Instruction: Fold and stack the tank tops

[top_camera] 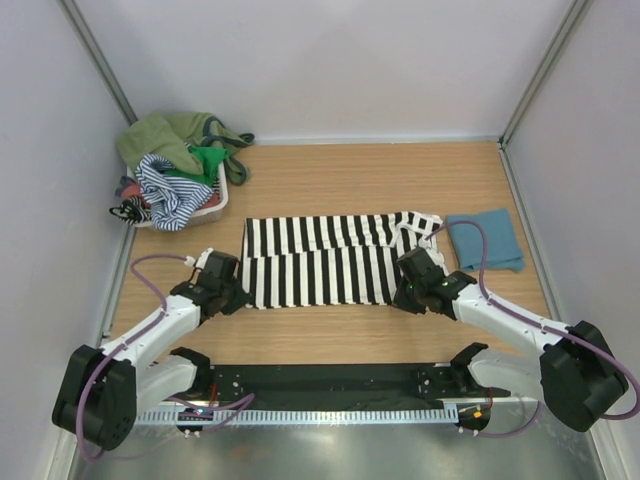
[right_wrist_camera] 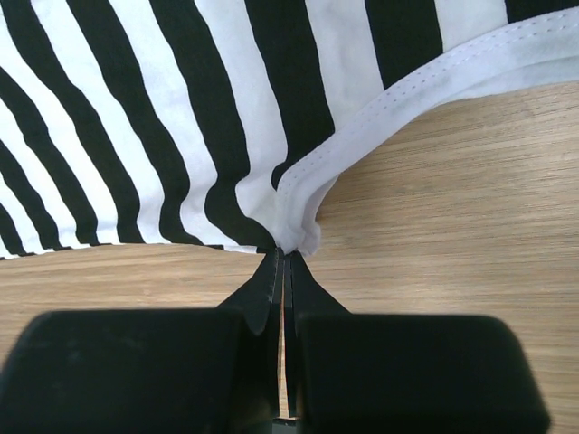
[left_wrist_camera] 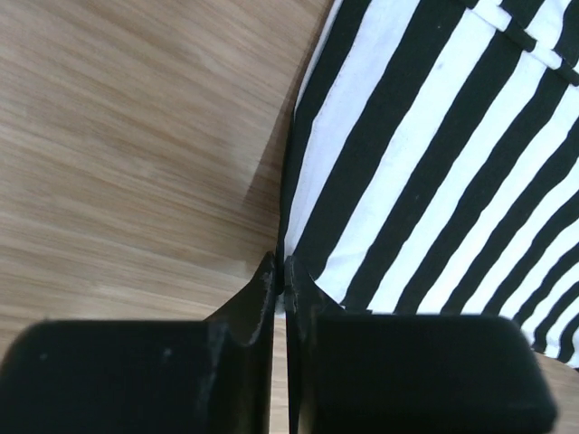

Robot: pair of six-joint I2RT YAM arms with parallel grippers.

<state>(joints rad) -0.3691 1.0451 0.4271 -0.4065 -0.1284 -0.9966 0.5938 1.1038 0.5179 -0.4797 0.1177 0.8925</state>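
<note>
The striped tank top lies flat on the tabletop, long axis left-right, just far of both tools: left tool pinched on its near-left corner, probably gripping cloth, right tool clamped on the near-right white-trimmed edge.

Striped tank top: bold black-and-white bands, spread flat and sideways at the centre, hem to the left, white-edged straps to the right.
Teal-blue tank top: plain, folded into a small flat rectangle, just beside the striped one's straps.
Heap of tank tops: olive, green and thin navy-striped tops, crumpled together in the far-left corner.
</note>
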